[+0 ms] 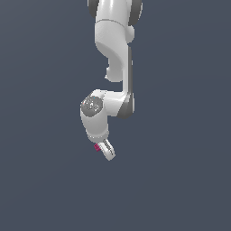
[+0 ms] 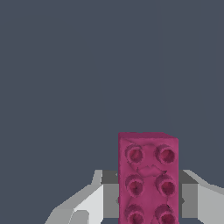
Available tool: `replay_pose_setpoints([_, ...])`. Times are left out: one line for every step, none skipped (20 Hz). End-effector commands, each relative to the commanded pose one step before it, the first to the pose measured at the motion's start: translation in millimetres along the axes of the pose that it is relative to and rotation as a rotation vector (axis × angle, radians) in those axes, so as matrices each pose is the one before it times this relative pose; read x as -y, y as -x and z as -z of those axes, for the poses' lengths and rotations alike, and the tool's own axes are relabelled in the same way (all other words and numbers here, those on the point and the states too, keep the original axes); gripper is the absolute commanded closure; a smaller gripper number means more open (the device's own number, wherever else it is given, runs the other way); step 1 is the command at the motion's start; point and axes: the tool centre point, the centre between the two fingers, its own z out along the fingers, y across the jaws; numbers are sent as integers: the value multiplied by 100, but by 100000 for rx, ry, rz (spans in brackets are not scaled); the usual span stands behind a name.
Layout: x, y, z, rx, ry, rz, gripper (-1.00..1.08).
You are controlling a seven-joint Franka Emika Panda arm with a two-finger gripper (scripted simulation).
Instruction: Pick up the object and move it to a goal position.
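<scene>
The floor (image 1: 40,180) is a plain, dark slate-blue surface that fills the exterior view from the left edge to the right edge and from near to far. Its colour is even all over, with no seam, edge or marking, so it is hard to tell where the ground ends and the background begins. The wrist view shows the same flat blue-grey floor (image 2: 65,65) with the same smooth, unbroken tone. The only small thing close to it is the pink brick (image 1: 97,147), which sits between the fingers of the gripper (image 1: 104,151) near the middle of the scene. Whether the brick touches the floor or hangs above it cannot be told.
</scene>
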Motion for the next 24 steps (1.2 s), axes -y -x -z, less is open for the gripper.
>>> replay_pose_setpoints([-318,-540,2266,-97,-133,-49,108])
replay_pose_setpoints([-147,-227,999,0,0,0,108])
replay_pose_setpoints([-184,-274,1046,22,-10,-65,108])
replay_pose_setpoints([-161,-252,1099,0,0,0,108])
replay_pose_setpoints([-166,-262,1139,0,0,0,108])
replay_pose_setpoints([-167,-266,1154,0,0,0,108])
replay_pose_setpoints([-167,-269,1159,0,0,0,108])
replay_pose_setpoints([-193,-300,1158,-16,21,-64,108])
replay_pose_setpoints([-165,-272,1159,0,0,0,108])
replay_pose_setpoints([-164,-272,1154,0,0,0,108])
replay_pose_setpoints([-162,-273,1150,0,0,0,108])
replay_pose_setpoints([-160,-273,1145,0,0,0,108])
replay_pose_setpoints([-166,-281,1140,-44,40,-35,108])
replay_pose_setpoints([-155,-273,1131,0,0,0,108])
replay_pose_setpoints([-153,-273,1123,0,0,0,108])
replay_pose_setpoints([-150,-273,1115,0,0,0,108])
replay_pose_setpoints([-147,-273,1105,0,0,0,108])
replay_pose_setpoints([-129,-254,1100,-54,42,8,108])
replay_pose_setpoints([-141,-271,1083,0,0,0,108])
replay_pose_setpoints([-137,-269,1065,0,0,0,108])
replay_pose_setpoints([-133,-266,1044,0,0,0,108])
replay_pose_setpoints([-128,-263,1024,0,0,0,108])
replay_pose_setpoints([-124,-260,1003,0,0,0,108])
replay_pose_setpoints([-81,-214,967,-20,10,65,108])
